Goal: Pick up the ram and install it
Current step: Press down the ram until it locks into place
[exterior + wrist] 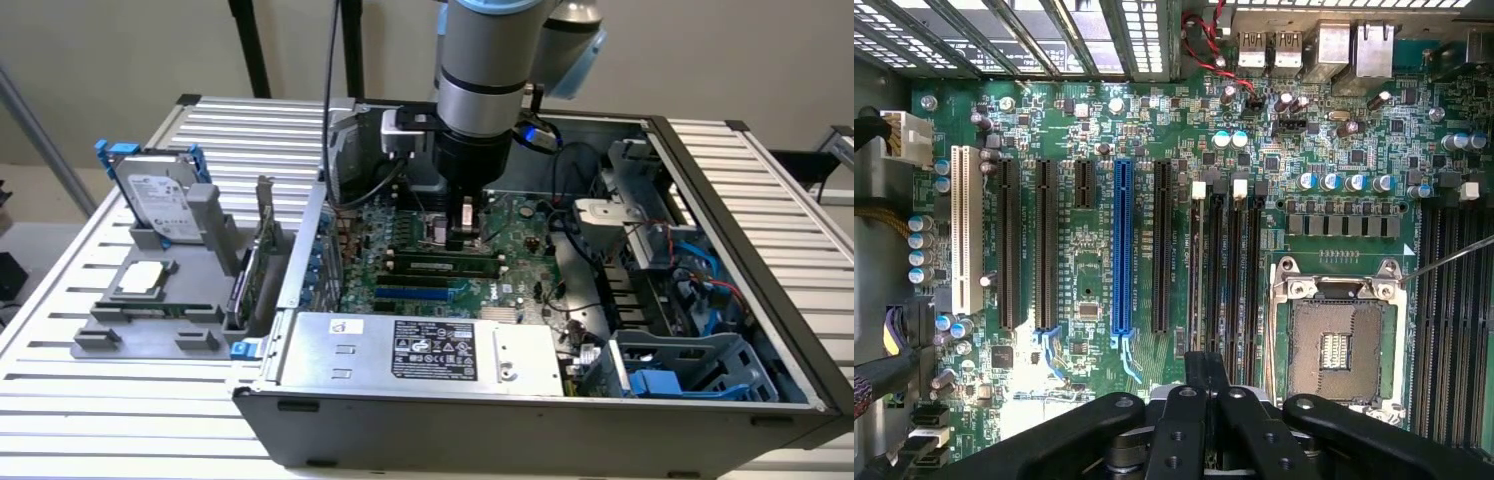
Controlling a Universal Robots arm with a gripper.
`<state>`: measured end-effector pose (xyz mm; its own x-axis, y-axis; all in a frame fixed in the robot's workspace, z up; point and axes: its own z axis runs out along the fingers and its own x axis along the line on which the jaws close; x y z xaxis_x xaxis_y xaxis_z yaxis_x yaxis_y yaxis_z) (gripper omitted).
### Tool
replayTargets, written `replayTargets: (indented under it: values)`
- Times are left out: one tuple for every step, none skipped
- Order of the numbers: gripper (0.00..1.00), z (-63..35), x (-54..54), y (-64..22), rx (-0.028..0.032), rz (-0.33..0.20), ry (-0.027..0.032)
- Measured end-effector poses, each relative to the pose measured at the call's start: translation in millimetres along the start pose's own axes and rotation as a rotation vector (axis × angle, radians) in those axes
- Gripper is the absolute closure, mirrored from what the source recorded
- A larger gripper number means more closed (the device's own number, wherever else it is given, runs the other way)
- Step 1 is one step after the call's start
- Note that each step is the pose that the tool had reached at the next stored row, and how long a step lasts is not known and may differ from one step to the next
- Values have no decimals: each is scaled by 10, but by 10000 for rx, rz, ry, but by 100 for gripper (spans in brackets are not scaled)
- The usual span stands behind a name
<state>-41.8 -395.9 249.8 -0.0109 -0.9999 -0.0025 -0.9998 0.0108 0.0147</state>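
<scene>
The gripper [465, 238] is down inside the computer case [747, 250] at centre frame. Its fingers are pressed together with nothing pinched between them, so my guess is it's acting as a blunt pusher rather than a clamp. The ram [438, 266] looks already stood in a motherboard [1104, 120] slot just below the tip. Can't tell if they're actually touching.

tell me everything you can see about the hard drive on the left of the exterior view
The hard drive is a silver metal box with a white printed label on its broad face, framed by blue plastic rails. It stands on edge, leaning back slightly, slotted into a grey holder on the slatted table, at the exterior view's left, outside the computer case.
</scene>
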Motion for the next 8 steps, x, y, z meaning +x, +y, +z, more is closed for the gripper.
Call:
replayTargets:
  values:
    - [89,0,0,0,0,0,0]
    - [89,0,0,2,0,0,2]
    - [89,4,0,6,3,2,1]
    - [89,13,0,14,5,1,1]
    - [89,25,1,23,6,1,2]
    - [89,39,0,26,7,0,0]
    - [89,53,0,28,7,0,1]
    - [89,70,1,30,7,0,0]
